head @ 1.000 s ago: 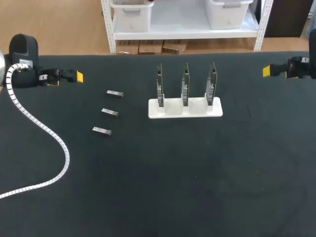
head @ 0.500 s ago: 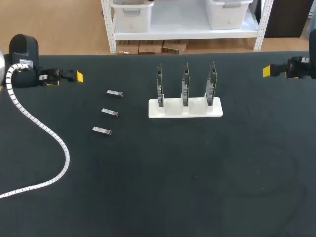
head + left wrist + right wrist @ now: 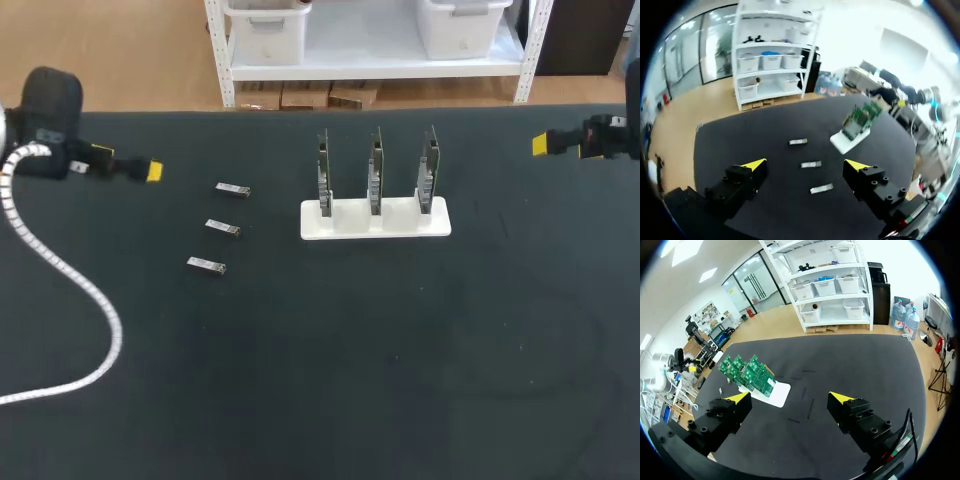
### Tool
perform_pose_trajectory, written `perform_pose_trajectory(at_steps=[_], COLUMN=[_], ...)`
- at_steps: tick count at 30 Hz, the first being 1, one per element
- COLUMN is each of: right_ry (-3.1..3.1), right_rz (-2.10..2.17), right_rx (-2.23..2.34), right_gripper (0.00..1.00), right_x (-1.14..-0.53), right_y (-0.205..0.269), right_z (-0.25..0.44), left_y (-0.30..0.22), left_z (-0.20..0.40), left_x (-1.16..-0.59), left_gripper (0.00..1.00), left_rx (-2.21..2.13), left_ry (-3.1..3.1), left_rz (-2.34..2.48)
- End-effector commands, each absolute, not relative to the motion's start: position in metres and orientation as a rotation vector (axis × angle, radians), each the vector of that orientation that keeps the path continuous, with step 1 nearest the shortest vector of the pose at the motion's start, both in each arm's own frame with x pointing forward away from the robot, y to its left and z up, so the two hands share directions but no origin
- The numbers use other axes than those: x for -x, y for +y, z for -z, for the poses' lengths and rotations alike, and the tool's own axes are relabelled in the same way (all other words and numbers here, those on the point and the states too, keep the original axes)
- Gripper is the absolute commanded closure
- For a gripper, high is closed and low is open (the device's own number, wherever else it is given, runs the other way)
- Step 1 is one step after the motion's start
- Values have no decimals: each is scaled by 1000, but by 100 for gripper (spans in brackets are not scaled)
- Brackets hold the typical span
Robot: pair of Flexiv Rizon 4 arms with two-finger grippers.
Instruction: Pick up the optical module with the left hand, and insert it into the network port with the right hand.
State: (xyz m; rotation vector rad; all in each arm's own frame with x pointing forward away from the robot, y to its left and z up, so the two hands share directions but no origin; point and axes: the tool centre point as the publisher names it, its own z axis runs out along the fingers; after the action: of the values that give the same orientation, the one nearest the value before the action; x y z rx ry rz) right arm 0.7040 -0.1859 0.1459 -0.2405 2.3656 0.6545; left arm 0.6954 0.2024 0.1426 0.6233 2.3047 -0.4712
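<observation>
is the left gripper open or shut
Open: the left gripper shows yellow-tipped fingers wide apart, holding nothing; the optical modules lie on the table ahead.

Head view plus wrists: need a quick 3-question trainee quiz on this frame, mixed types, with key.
1. How many optical modules lie on the table?
2. True or false: the left gripper is shut on a module.
3. The circuit boards in the white holder are: A) upright, B) lying flat, C) stacked in a pile.

Key: 1) three; 2) false, it is open and clear of them; 3) A.
</observation>
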Motion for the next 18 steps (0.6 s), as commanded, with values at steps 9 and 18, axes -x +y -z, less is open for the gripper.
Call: perform_pose_trajectory(at_steps=[9, 18], right_ry=[2371, 2371], right_rz=[-640, -640], right_rx=[233, 233], right_gripper=[0, 0], right_x=[-701, -701], right_y=[-185, -185], right_z=[-149, -149], left_y=[241, 243], left_z=[-142, -116], left_x=[-703, -689], left_gripper=[0, 0], left_rx=[-1155, -1449], left_ry=[2341, 2297], left_rz=[277, -27])
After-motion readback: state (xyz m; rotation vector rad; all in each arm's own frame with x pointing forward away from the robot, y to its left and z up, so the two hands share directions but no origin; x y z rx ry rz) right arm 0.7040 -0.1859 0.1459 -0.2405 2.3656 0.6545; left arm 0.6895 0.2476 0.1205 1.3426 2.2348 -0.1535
